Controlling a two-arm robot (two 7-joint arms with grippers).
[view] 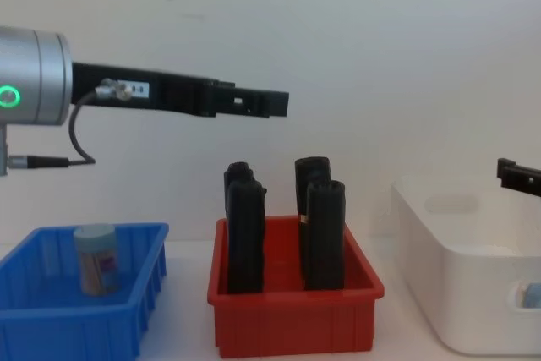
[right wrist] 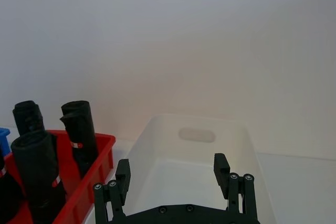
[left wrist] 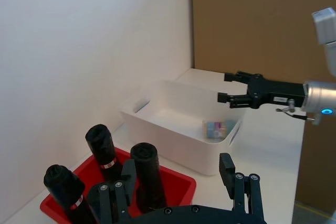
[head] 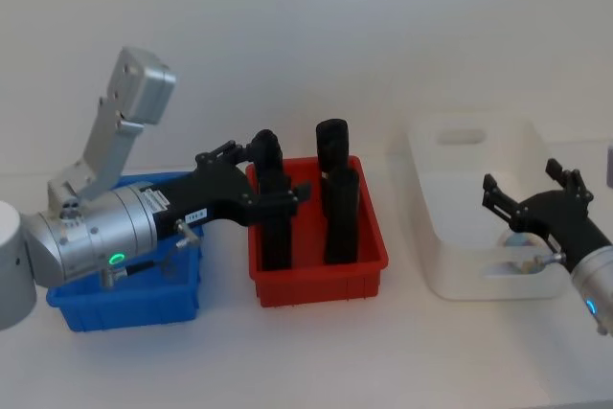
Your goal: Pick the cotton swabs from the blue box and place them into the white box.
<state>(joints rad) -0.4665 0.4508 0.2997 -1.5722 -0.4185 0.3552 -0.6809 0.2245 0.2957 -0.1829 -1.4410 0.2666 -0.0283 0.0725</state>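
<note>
The white counter (head: 316, 361) is carrying three bins in a row. The white box (head: 450, 280), the largest, is sitting on the robot's right as the destination, and a tub of cotton swabs (left wrist: 218, 128) is already lying on its floor near the wall with the handle cutout. The red bin (head: 321, 280) is standing in the middle, just beside the blue box (head: 124, 308) on the left. It is keeping four tall black rolls (view: 245, 238) upright, which are no part of the job but are rising as an obstacle between the two boxes. That is probably why the left gripper (left wrist: 172, 182) is hanging high over the red bin, well above the roll tops, with its fingers spread wide and carrying nothing. The right gripper (right wrist: 172, 166) is hovering above the near end of the white box, fingers likewise wide apart and empty, which looks like a posture for letting go. In the blue box an upright tub (view: 95, 258) with a pale lid is waiting, so the next pick is likely lying there.
</note>
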